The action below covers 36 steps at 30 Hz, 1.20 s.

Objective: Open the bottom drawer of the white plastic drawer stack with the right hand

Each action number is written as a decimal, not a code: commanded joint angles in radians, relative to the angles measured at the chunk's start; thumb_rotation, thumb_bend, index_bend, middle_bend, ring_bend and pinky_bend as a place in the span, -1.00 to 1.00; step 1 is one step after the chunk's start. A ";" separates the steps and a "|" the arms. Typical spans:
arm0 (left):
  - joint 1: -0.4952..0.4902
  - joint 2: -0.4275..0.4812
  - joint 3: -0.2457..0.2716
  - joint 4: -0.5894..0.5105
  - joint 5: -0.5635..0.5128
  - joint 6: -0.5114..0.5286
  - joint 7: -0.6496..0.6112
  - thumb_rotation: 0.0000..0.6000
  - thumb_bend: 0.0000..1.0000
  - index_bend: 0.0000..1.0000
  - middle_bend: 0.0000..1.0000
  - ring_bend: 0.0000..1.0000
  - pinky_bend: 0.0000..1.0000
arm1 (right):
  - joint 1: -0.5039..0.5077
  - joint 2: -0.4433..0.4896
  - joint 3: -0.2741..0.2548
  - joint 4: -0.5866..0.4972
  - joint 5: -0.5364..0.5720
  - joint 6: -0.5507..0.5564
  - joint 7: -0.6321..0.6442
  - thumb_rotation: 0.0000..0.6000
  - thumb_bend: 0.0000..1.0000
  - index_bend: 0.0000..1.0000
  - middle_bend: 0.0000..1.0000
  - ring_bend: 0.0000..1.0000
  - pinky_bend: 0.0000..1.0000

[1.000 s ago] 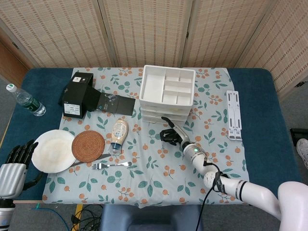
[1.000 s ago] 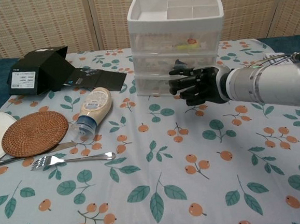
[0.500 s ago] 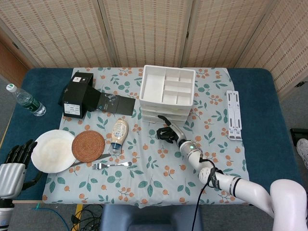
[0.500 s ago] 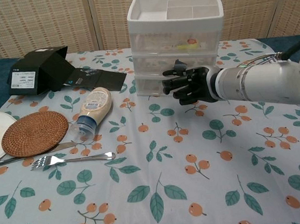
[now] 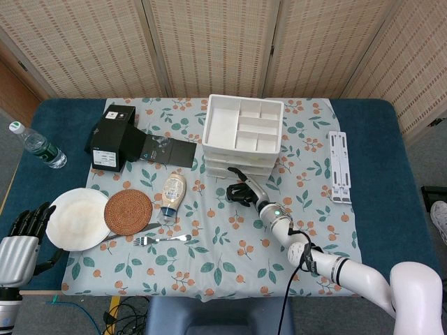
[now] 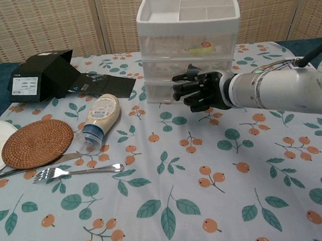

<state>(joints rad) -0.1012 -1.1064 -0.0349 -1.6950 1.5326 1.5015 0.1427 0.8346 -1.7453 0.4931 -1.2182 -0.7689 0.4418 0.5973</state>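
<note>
The white plastic drawer stack (image 5: 242, 125) (image 6: 188, 37) stands at the back middle of the table, with an open divided tray on top. Its bottom drawer (image 6: 160, 92) (image 5: 222, 174) looks closed. My right hand (image 6: 200, 90) (image 5: 242, 192) hovers just in front of the bottom drawer's face, its dark fingers apart and half curled, pointing left. It holds nothing; I cannot tell whether the fingertips touch the drawer. My left hand (image 5: 22, 230) hangs off the table's front left corner, fingers apart and empty.
A black box (image 5: 112, 137) (image 6: 40, 74) lies at the back left. A mayonnaise bottle (image 6: 97, 119), a woven coaster (image 6: 36, 142), a fork (image 6: 78, 171) and a plate (image 5: 75, 219) are left of the hand. A white rack (image 5: 339, 166) lies at the right, a water bottle (image 5: 38, 145) at the far left.
My right hand has shifted a little to the left and closer to the bottom drawer's front. The left hand and the drawers have not moved.
</note>
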 commanded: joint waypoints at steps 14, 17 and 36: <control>-0.003 0.003 0.001 -0.012 -0.006 -0.009 0.015 1.00 -0.49 -0.89 -0.86 -0.78 -0.81 | -0.001 -0.028 0.026 0.049 -0.059 -0.032 0.031 1.00 0.16 -0.99 0.37 0.77 0.92; -0.001 0.004 0.001 -0.015 -0.007 -0.007 0.018 1.00 -0.49 -0.89 -0.86 -0.78 -0.81 | -0.005 -0.028 0.028 0.046 -0.071 -0.034 0.036 1.00 0.17 -0.97 0.37 0.77 0.92; -0.002 0.007 0.003 -0.029 -0.003 -0.009 0.032 1.00 -0.49 -0.89 -0.86 -0.78 -0.81 | -0.058 0.015 0.006 -0.039 -0.147 -0.051 0.055 1.00 0.17 -0.84 0.37 0.77 0.92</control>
<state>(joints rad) -0.1031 -1.0997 -0.0315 -1.7235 1.5292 1.4923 0.1751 0.7811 -1.7336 0.5022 -1.2521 -0.9118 0.3920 0.6518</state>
